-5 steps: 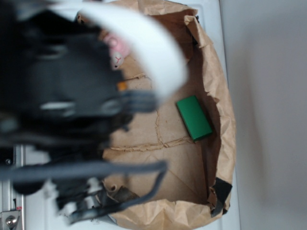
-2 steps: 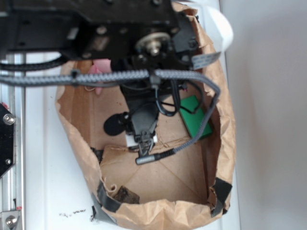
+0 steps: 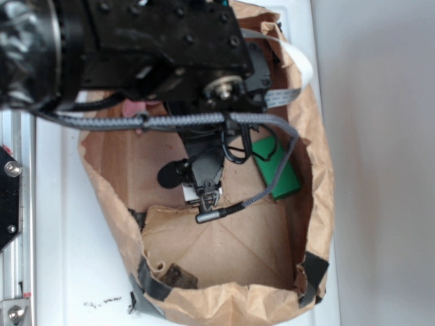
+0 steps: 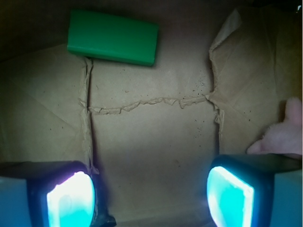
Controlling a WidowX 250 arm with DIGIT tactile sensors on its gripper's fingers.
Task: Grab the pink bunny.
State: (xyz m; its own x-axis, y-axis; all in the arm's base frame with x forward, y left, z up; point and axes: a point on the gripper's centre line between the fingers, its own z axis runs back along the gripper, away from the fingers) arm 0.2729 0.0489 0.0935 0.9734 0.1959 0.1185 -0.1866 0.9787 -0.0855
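Note:
The pink bunny [image 4: 283,137] shows only as a pale plush bit at the right edge of the wrist view, just beyond my right fingertip. In the exterior view a sliver of the pink bunny [image 3: 138,109] peeks out from under the black arm near the bag's back left wall. My gripper [image 4: 150,195] is open, its glowing pads wide apart, with only bare paper floor between them. In the exterior view the gripper [image 3: 206,197] hangs over the middle of the bag floor. A green block [image 4: 113,37] lies ahead on the floor, apart from the bunny.
Everything lies inside a crumpled brown paper bag [image 3: 314,204] with raised walls on all sides and black tape at the near corners. The green block [image 3: 283,175] lies near its right wall. A grey cable [image 3: 177,121] crosses the bag. A metal rail [image 3: 13,204] runs along the left.
The arm has swung from a blurred position close to the camera on the left to reaching down into the bag. It now covers most of the bunny.

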